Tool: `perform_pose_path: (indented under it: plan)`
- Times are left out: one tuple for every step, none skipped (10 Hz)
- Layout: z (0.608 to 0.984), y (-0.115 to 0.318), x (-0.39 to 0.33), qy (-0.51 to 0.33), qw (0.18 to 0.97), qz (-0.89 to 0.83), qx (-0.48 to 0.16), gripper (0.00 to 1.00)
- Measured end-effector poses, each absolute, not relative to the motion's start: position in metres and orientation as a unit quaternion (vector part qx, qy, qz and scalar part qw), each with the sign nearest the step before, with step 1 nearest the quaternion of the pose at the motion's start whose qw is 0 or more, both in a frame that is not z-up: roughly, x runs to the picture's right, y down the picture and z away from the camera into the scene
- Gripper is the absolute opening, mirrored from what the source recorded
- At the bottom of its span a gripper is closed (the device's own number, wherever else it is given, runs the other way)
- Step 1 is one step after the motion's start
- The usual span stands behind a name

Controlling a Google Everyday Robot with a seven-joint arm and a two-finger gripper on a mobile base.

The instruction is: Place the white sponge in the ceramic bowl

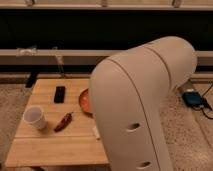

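The ceramic bowl (84,102) is a shallow orange-red dish on the wooden table (45,145). Only its left edge shows; the rest is behind my white arm (145,110). A small white piece, probably the white sponge (95,131), peeks out at the arm's edge just in front of the bowl. My gripper is not in view; the bulky arm fills the middle and right of the view and hides whatever is behind it.
A white paper cup (35,117) stands at the table's left. A red chili (63,121) lies beside it and a black remote (59,94) lies further back. A blue device with a cable (192,98) is on the floor at right. A dark wall runs behind.
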State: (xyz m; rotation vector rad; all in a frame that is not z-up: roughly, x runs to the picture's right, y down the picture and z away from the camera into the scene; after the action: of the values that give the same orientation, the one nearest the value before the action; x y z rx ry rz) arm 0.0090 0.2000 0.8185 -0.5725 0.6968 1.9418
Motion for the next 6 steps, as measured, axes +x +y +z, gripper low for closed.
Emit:
perform_pose_path:
  plan:
    - [0.82, 0.206, 0.011, 0.29, 0.475, 0.796, -0.237, 0.69]
    - [0.821, 0.21, 0.012, 0.294, 0.471, 0.797, -0.239, 0.69]
    - [0.822, 0.213, 0.014, 0.297, 0.468, 0.797, -0.239, 0.69]
    - [0.824, 0.216, 0.015, 0.299, 0.465, 0.798, -0.24, 0.69]
    - [0.826, 0.22, 0.014, 0.298, 0.464, 0.798, -0.241, 0.69]
    - [0.828, 0.221, 0.013, 0.296, 0.462, 0.8, -0.241, 0.69]
